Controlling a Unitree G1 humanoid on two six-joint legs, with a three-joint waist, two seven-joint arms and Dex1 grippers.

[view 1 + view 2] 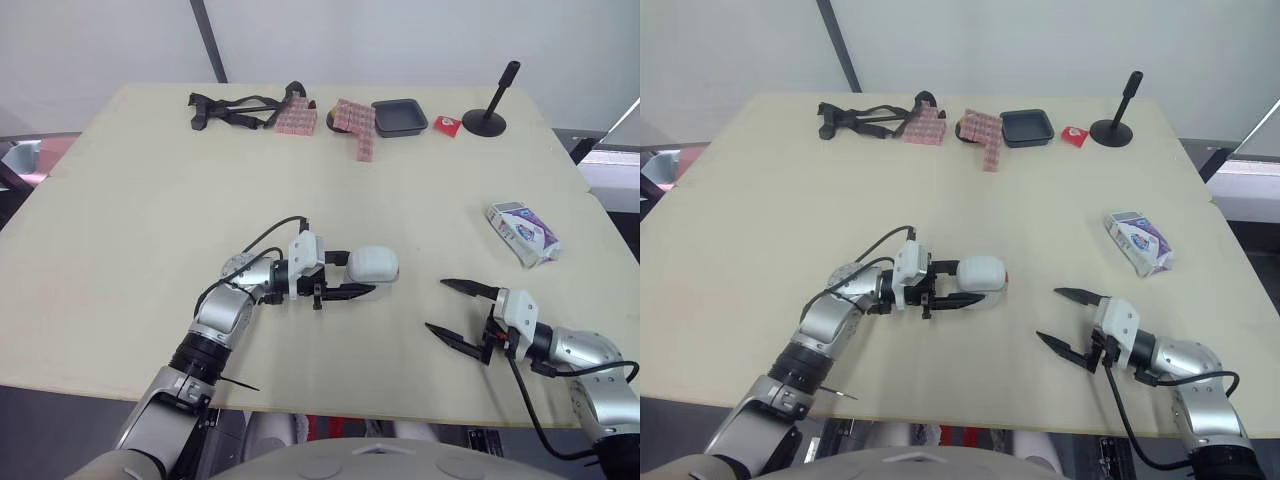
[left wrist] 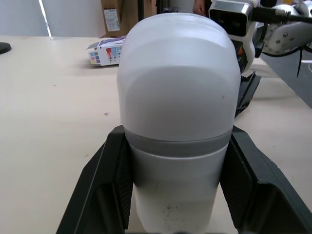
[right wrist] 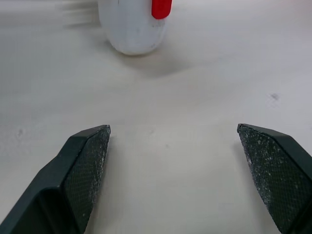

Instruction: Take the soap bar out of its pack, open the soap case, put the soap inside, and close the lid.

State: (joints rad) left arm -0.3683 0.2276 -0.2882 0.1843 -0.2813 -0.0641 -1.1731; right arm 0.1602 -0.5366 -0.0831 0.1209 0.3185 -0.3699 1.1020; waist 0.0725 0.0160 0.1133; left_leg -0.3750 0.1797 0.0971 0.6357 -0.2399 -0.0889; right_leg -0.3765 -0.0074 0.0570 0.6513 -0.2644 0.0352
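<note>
Left pincer (image 1: 362, 272) is gripping the white soap case (image 1: 374, 264) between its two black fingers (image 2: 105, 190), one pressing on each side. The case's two halves are meeting at a grey band. It is sitting toward the near edge of the bench (image 1: 150, 200), roughly midway between the left and right edges. The right pincer (image 1: 436, 305) is gaping wide and holding nothing, moving close to the near edge toward the right corner, well apart from the case. The soap pack (image 1: 522, 232) is lying near the right edge, farther back than the right pincer.
</note>
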